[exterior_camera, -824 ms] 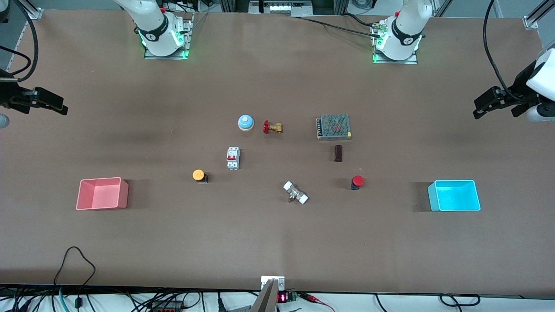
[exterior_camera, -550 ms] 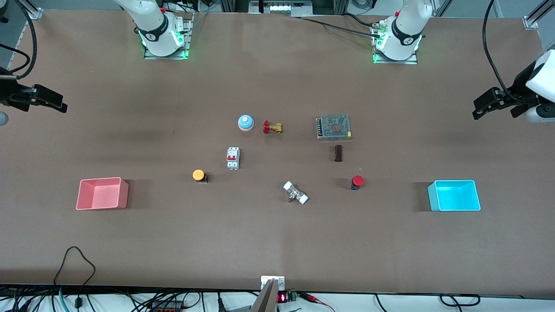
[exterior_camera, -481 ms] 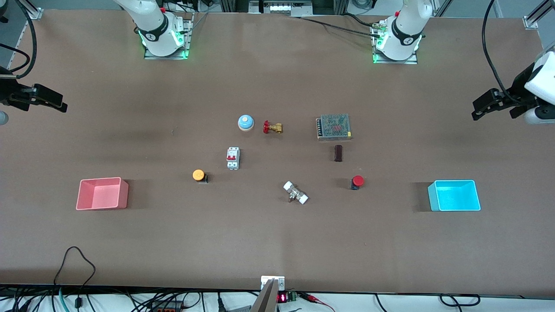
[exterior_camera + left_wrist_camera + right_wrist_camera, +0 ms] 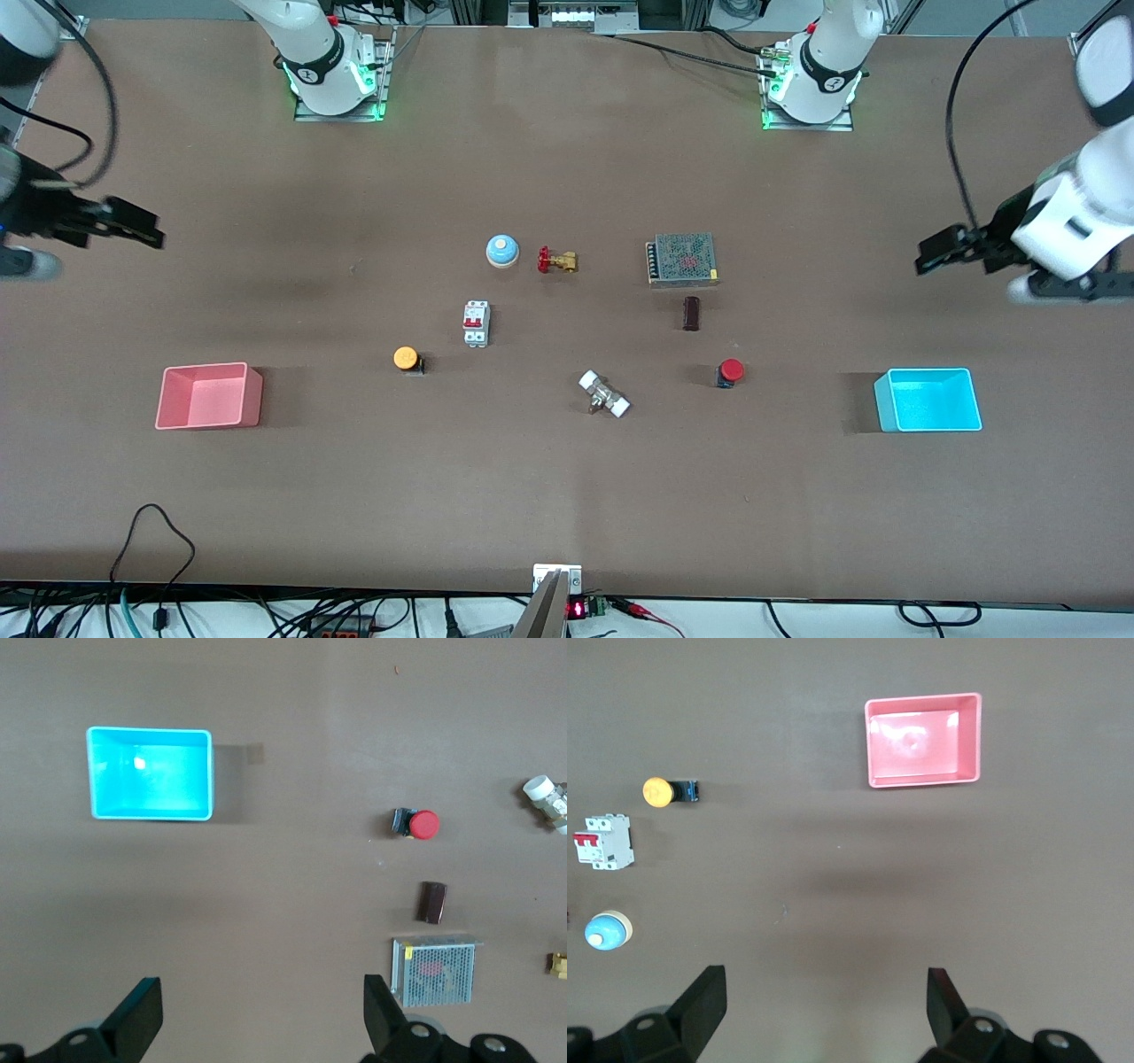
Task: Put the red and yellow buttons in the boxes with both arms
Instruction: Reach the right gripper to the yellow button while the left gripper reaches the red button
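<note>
Front view: both arms have swung inward from the table's ends, the right gripper and left gripper now closer to the parts, so the reach has begun. The yellow button and red button sit untouched between the pink box and cyan box.

Left wrist view: fingers spread wide, empty.

Right wrist view: fingers spread wide, empty.

— What do I have under me?

— A wide brown table, matte, with soft shadows on it.

— And around it?

— Along my edge nearest the front camera, black cables hang and a small red display glows. At the top edge I see metal frame rails.
</note>
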Motion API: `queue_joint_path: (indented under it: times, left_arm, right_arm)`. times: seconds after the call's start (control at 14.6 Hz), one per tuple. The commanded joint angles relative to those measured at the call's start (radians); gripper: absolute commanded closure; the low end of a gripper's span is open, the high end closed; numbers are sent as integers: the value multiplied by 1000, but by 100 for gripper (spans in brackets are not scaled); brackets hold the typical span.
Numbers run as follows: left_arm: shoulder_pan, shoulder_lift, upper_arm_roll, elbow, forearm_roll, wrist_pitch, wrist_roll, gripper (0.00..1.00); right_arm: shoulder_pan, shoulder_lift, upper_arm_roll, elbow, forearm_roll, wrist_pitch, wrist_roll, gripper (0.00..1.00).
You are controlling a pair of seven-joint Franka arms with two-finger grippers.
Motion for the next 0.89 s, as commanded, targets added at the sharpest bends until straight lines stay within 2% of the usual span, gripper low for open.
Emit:
queue_joint_path:
  times: [0.0,0.34,0.55,0.82]
  left_arm:
    - [-41,89,0,36,-23,67,-52,0]
    - [-104,215,0,20,-58,216,-118,0]
    - [-137,284,-2,19,-61,322,-163,0]
    - [-187,362,-2,19,-61,420,-227,0]
  right_arm:
    - [28,84,3,5,-9,44,1,0]
    - [142,239,3,5,11,232,32,0]
    - [205,339,3,5,92,347,112,0]
    - [286,443,3,6,97,507,194,0]
